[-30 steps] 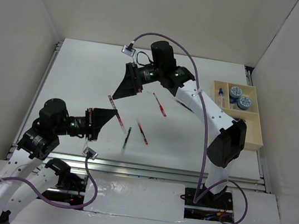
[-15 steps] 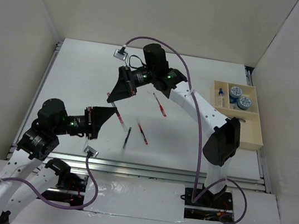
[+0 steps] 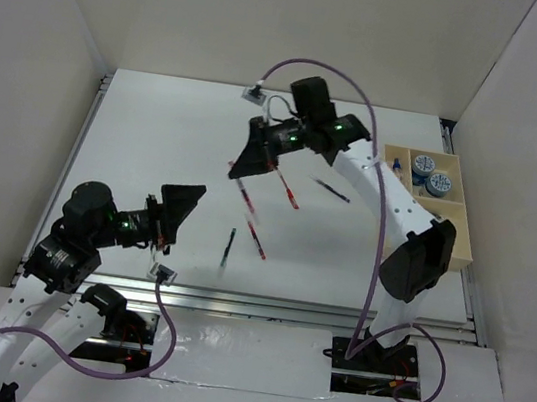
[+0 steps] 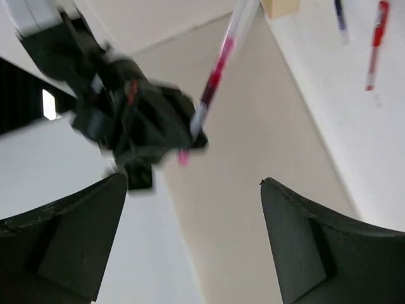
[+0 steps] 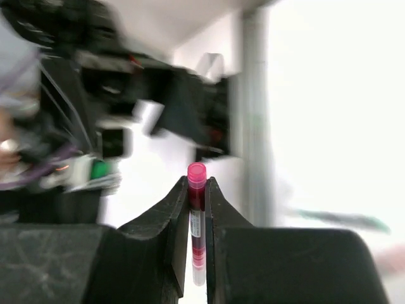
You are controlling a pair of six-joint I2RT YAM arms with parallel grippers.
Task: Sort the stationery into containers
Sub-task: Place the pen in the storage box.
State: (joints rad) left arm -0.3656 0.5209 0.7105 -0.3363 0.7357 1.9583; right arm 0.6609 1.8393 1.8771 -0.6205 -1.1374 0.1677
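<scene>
1. By the near edge, left side: left claw (image 3: 188,195) raised off the bench (image 3: 147,132), fingers spread, holding nothing.
2. Mid-bench, toward the near edge: near dark pen (image 3: 228,248) and near red pen (image 3: 260,249), loose and flat, just beside each other without touching.
3. Above mid-bench: right claw (image 3: 245,167) pinched tight on the held red pen (image 5: 197,212) close to its pink end. Long axis tilted and clear of the surface, blurred from overhead.
4. Farther in: far red pen (image 3: 290,194), then far dark pen (image 3: 332,189), both loose and flat.
5. At the right edge, toward the far right corner: tray (image 3: 463,240), well apart from the held red pen and to its right. On the right arm's side, much farther from the left arm. Likely calls for a carry rightward, with the barrel turned to lie along a long compartment.
6. In the tray's far compartments: bottle (image 3: 396,167), far roll (image 3: 423,166), near roll (image 3: 441,183).
7. Tally: six pens (three red, three dark), one held, four loose and one in the tray. Two rolls, one bottle, one tray.
</scene>
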